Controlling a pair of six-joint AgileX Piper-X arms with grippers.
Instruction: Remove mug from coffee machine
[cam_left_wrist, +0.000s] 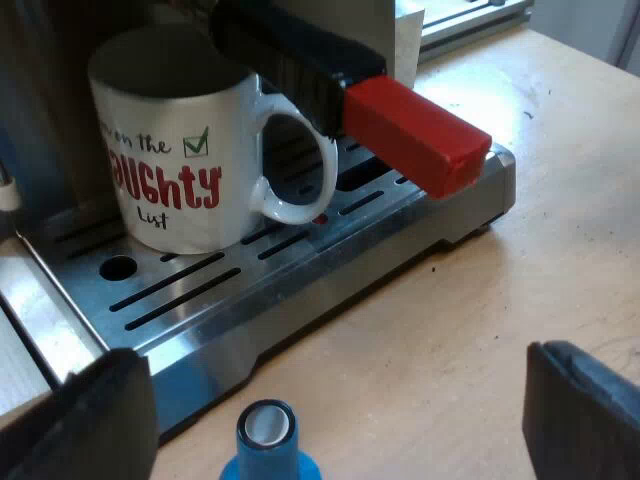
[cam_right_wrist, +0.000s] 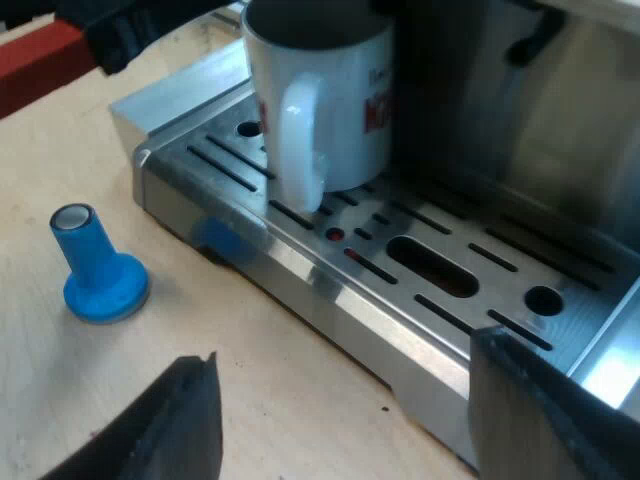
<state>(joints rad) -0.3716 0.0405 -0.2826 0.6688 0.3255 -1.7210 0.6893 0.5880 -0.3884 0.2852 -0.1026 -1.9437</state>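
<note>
White mug (cam_left_wrist: 175, 160) upright on espresso machine's drip tray (cam_left_wrist: 330, 300), under holder's red-ended handle (cam_left_wrist: 410, 135). Blue tamper (cam_right_wrist: 97, 270) upright on bench (cam_right_wrist: 40, 350) near tray. Left jaws wide apart, empty, over bench by tamper. Right jaws wide apart, empty, facing tray.

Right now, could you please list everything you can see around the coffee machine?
Mug: one, white with red and black lettering, upright on the drip tray.
Holder handle: one, dark with a red end, jutting from the machine's front above the tray.
Tamper: one, blue, upright on the table by the tray's outer edge.
Drip tray: one, silver, slotted, part of the espresso machine.
Table: one, light wood.
Left gripper: black fingers, open, empty, over the table near the tamper.
Right gripper: black fingers, open, empty, near the tray's edge.
</note>
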